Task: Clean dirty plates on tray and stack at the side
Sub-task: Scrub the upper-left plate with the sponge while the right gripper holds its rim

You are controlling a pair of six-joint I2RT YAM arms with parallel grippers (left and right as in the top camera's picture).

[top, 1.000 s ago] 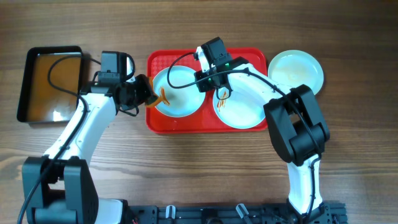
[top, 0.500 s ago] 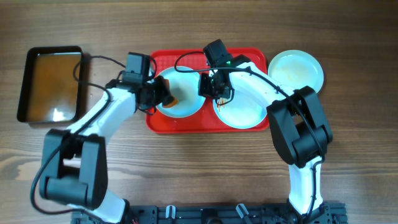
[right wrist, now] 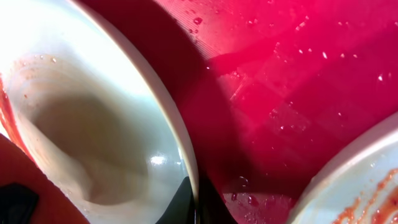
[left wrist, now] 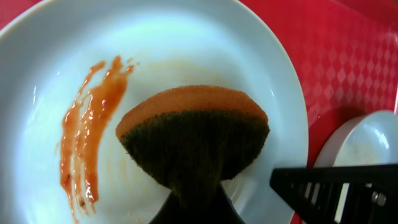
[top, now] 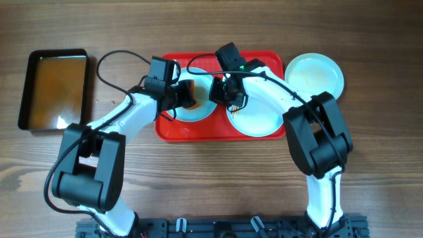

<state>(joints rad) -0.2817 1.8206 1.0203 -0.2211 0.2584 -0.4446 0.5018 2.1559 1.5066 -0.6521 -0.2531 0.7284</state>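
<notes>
On the red tray (top: 170, 131) lie two plates. The left plate (top: 198, 114) carries an orange-brown sauce streak (left wrist: 87, 149). My left gripper (top: 180, 98) is shut on an orange and dark green sponge (left wrist: 193, 134), which presses on this plate's middle. My right gripper (right wrist: 194, 202) is shut on the same plate's right rim (right wrist: 180, 134), one finger inside and one outside. The right plate (top: 259, 120) shows sauce at its edge (right wrist: 379, 193). A third plate (top: 316, 75) rests on the table right of the tray.
A black tray of brownish liquid (top: 56, 89) sits at the far left of the wooden table (top: 211, 178). The left arm's cable loops over the table near the red tray's left edge. Both arms meet over the tray's middle.
My left arm has swung right, carrying the sponge from the left plate's left edge onto its middle. My right gripper has closed on that plate's rim.
</notes>
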